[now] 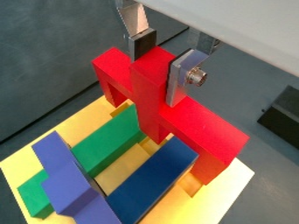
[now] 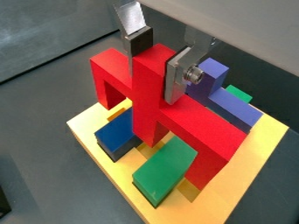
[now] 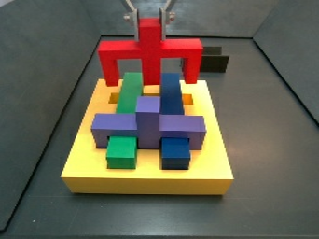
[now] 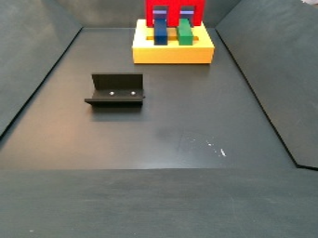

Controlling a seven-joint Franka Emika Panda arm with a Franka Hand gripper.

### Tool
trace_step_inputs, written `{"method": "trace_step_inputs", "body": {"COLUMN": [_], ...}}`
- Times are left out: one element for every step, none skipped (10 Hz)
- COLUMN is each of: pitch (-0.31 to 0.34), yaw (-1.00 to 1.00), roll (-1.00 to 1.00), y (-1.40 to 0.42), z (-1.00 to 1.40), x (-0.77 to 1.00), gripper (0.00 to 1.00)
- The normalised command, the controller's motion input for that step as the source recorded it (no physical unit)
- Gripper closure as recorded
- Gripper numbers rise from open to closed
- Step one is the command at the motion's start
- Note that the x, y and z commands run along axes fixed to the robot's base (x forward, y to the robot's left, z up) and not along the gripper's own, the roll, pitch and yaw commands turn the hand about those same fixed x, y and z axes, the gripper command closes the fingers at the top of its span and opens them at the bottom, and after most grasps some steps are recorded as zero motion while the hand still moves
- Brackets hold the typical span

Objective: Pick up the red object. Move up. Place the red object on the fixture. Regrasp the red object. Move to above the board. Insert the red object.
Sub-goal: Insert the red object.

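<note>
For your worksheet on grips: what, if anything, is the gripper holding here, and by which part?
The gripper, above the yellow board, holds the red object by its central stem, one finger on each side.

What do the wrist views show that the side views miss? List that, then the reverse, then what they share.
Wrist views only: the gripper seen close, its dark-padded fingers pressed on the stem of the red object.
Side views only: the fixture whole, standing empty on the floor apart from the board, whose full outline shows.
Both: the red object held over the board's green and blue blocks, with the purple one off to the side.
</note>
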Motion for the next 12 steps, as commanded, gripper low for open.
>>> {"method": "trace_step_inputs", "body": {"pitch": [-0.109, -0.116, -0.113, -0.099, -0.063, -0.02, 0.0, 0.0, 0.0, 0.0, 0.0, -0.054], "yaw": [0.0, 0.0, 0.0, 0.0, 0.0, 0.0, 0.0, 0.03, 0.05, 0.06, 0.0, 0.0], "roll": [0.0, 0.0, 0.01, 0.02, 0.02, 0.01, 0.03, 0.01, 0.01, 0.02, 0.03, 0.01], "y": [-0.01, -0.02, -0.02, 0.0, 0.0, 0.0, 0.0, -0.02, -0.01, 0.0, 0.0, -0.01], "z": [-0.35, -0.34, -0.31, -0.31, -0.22, -0.14, -0.08, -0.07, -0.08, -0.12, -0.15, -0.29], "x": [0.0, 0.0, 0.0, 0.0, 0.0, 0.0, 0.0, 0.07, 0.1, 0.14, 0.08, 0.03], "gripper": [1.0, 1.0, 1.0, 1.0, 1.0, 1.0, 1.0, 1.0, 1.0, 1.0, 1.0, 1.0]}}
